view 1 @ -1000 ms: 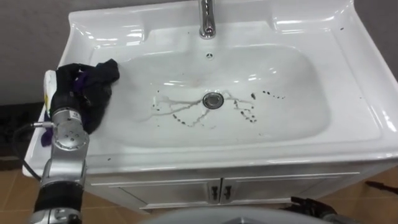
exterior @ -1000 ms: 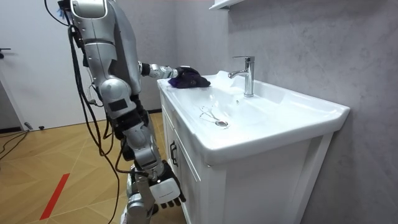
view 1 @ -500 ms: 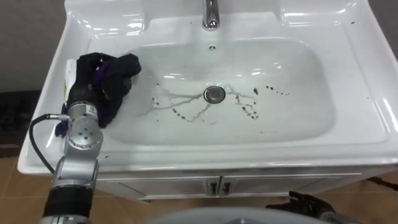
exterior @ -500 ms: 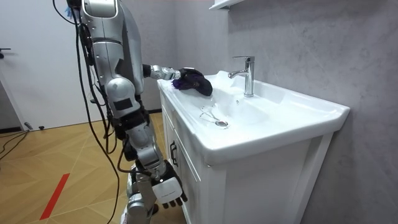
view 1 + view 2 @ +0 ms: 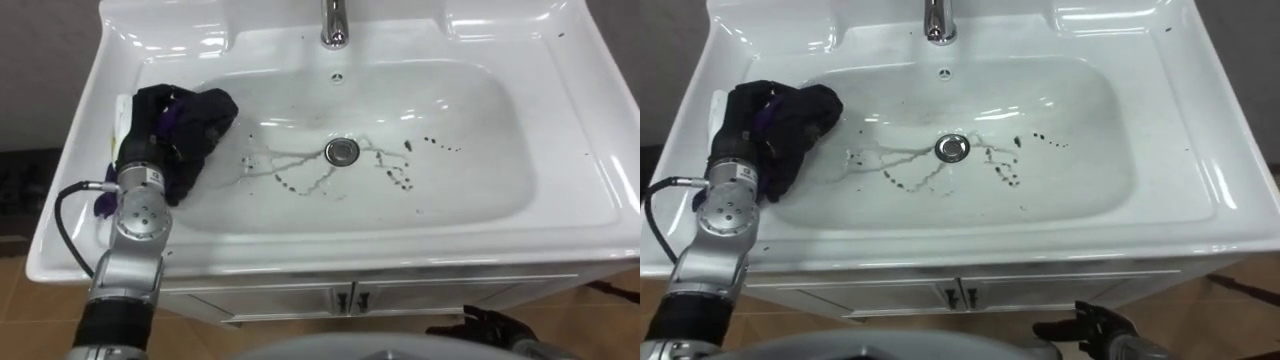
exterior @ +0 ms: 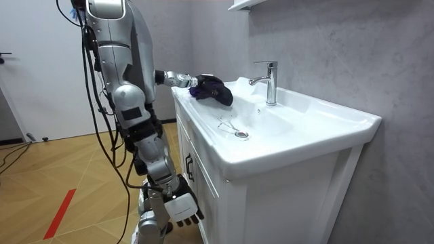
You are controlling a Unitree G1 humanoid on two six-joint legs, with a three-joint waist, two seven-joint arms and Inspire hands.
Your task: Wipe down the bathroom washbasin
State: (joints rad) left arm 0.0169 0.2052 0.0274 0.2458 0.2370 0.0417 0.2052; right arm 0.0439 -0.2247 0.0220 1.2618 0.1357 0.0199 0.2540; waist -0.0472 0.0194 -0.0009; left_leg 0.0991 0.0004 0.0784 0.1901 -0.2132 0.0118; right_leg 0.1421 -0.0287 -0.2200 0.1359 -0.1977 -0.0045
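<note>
A white basin (image 5: 560, 150) has dark stains (image 5: 300, 180) spread around its drain (image 5: 342, 151), with more specks (image 5: 435, 146) to the right. My left hand (image 5: 138, 145) is shut on a dark purple-black cloth (image 5: 195, 122). It holds the cloth over the basin's left slope, close to the rim, and the cloth covers most of the fingers. In the room view the cloth (image 6: 213, 88) hangs from the left hand just above the basin's far end. My right hand (image 6: 182, 207) hangs low beside the cabinet, fingers relaxed.
A chrome faucet (image 5: 333, 25) stands at the back middle of the basin, with an overflow hole (image 5: 337, 76) below it. White cabinet doors (image 5: 345, 297) sit under the front edge. I stand in front of the basin, near its middle, on a wood floor (image 6: 61, 176).
My left hand has carried the cloth from the basin's left rim rightward, onto the left slope of the bowl. The eye views have shifted a little as well.
</note>
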